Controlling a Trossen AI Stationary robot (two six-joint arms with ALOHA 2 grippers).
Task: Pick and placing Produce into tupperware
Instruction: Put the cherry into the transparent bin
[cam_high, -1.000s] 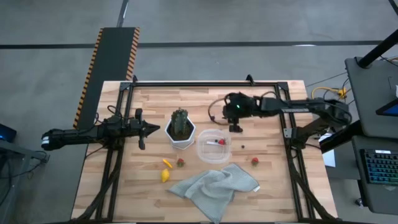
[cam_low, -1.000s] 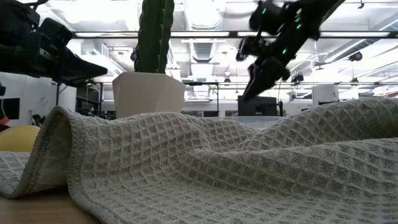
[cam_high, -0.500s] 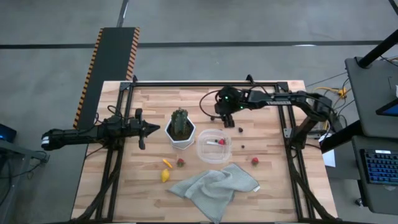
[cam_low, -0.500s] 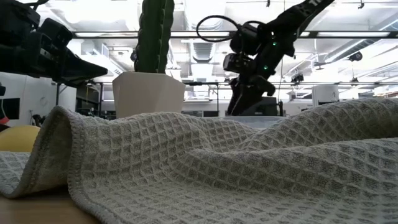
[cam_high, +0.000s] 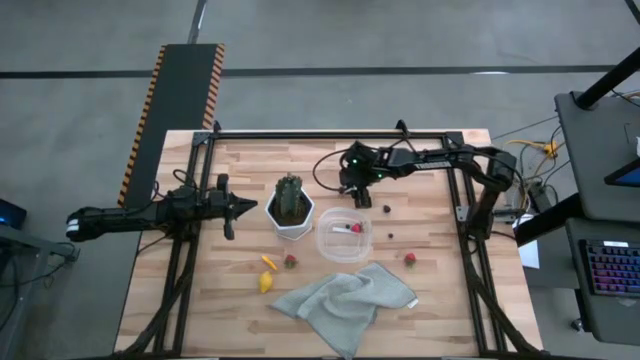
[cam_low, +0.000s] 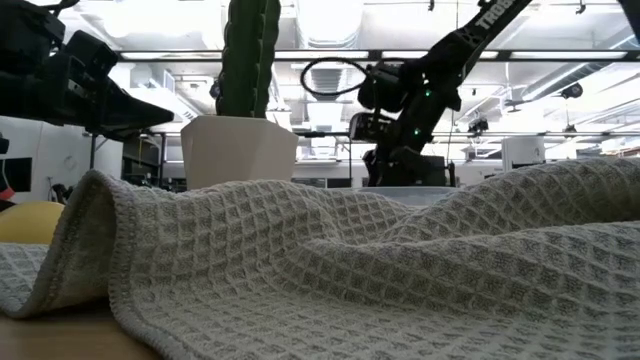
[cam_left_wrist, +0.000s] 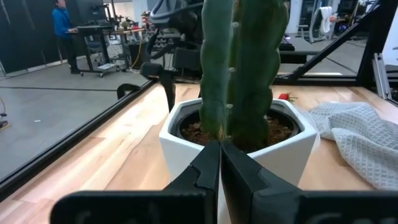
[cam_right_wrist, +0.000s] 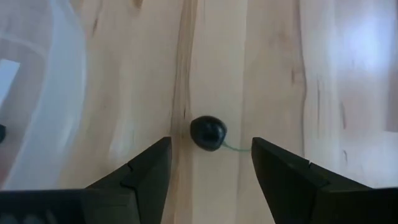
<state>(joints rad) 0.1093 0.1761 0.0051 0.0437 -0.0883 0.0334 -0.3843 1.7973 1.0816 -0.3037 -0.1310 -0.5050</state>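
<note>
A strawberry (cam_high: 355, 228) lies inside the clear tub (cam_high: 344, 235) — the right end effector (cam_high: 362, 199) poised just beyond it.

Colours on your pale wood surface (cam_high: 440, 300)
You see a green cactus (cam_high: 290, 196), white pot (cam_high: 275, 214), grey waffle-weave cloth (cam_high: 345, 298), red strawberries (cam_high: 409, 259).

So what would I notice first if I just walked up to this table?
Probably the tall green cactus in its white pot mid-table, beside the clear tub. Then the crumpled grey cloth at the near edge. Behind the tub, the right gripper hangs open over a dark berry.
</note>
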